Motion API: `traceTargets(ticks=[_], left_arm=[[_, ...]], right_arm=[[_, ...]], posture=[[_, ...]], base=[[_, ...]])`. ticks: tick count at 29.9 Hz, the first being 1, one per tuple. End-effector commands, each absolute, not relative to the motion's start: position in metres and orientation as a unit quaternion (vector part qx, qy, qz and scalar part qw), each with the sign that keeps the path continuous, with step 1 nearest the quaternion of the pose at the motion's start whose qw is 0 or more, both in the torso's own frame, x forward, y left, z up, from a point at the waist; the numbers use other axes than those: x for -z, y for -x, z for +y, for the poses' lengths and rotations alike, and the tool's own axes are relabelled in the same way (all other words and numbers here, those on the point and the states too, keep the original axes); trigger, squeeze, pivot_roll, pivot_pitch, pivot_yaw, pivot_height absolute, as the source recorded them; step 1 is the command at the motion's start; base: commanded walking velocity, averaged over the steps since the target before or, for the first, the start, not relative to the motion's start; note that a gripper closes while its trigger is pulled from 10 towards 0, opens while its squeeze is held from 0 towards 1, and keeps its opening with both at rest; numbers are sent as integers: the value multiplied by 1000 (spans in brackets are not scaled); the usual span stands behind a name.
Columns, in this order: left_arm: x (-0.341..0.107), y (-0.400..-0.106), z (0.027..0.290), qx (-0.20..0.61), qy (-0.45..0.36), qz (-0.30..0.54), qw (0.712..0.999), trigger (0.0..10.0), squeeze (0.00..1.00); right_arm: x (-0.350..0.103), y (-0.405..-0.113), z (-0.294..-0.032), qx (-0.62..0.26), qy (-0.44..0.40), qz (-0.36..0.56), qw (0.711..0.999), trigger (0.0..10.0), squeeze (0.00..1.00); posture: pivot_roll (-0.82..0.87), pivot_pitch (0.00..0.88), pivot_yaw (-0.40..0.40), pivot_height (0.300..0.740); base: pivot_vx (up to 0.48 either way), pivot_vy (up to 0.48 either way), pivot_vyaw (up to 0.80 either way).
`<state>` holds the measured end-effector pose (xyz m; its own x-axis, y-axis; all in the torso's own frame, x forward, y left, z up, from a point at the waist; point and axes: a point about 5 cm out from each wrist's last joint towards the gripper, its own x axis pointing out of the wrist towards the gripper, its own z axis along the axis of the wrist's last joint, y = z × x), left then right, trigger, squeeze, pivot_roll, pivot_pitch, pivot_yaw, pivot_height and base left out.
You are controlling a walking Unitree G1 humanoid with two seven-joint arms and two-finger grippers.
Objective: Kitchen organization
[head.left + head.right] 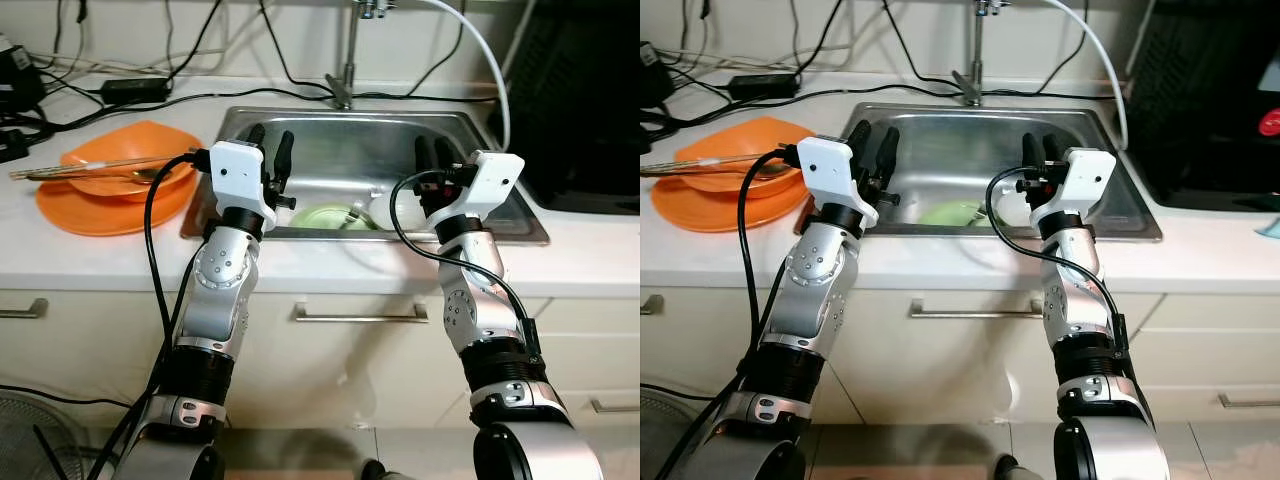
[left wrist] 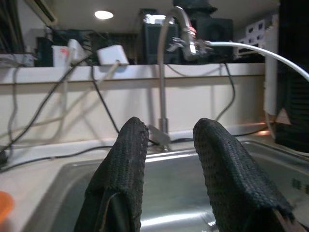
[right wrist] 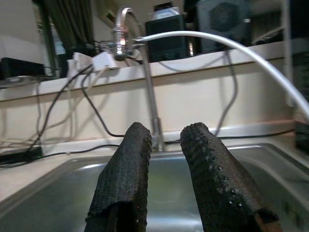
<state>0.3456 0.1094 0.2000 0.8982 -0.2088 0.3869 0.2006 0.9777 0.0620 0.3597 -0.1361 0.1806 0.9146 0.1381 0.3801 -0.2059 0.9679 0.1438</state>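
You've got both arms raised over the sink (image 1: 500, 215) front edge, prob. staged to reach in. Left gripper (image 1: 270, 150) and right gripper (image 1: 434, 152) each have fingers apart, holding nothing. Green dish (image 1: 330, 217) lies in the basin between them, w/ a white one (image 1: 1008, 210) beside it. Orange plates (image 1: 110, 200) w/ chopsticks (image 1: 90, 170) sit on the counter, left.

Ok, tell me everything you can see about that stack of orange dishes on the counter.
The orange dishes sit on the white countertop, left of the steel sink: a shallower bowl or plate nested on a wide plate, glossy like plastic, upright. Chopsticks lie across the top one. Black cables run behind them. Nothing grips them.
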Motion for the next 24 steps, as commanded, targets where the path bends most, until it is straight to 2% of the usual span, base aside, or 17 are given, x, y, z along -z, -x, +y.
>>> traceTargets(ticks=[1,9,12,24], left_arm=[[-203,-346,109,107,-7,-201,974,10000,0],[-202,-346,109,105,-6,-199,974,10000,0],[-202,-346,110,106,-7,-199,974,10000,0],[-202,-345,109,106,-5,-197,975,10000,0]], right_arm=[[-182,-361,-137,-87,-89,-187,974,10000,0],[-181,-362,-137,-86,-88,-180,976,10000,0],[-180,-362,-137,-86,-90,-176,976,10000,0],[-180,-361,-137,-86,-87,-181,976,10000,0]], posture=[[79,36,1,740],[79,36,2,740],[79,35,3,740],[77,33,0,740]], base=[[0,281,0],[0,343,0],[0,356,-673],[0,356,0]])
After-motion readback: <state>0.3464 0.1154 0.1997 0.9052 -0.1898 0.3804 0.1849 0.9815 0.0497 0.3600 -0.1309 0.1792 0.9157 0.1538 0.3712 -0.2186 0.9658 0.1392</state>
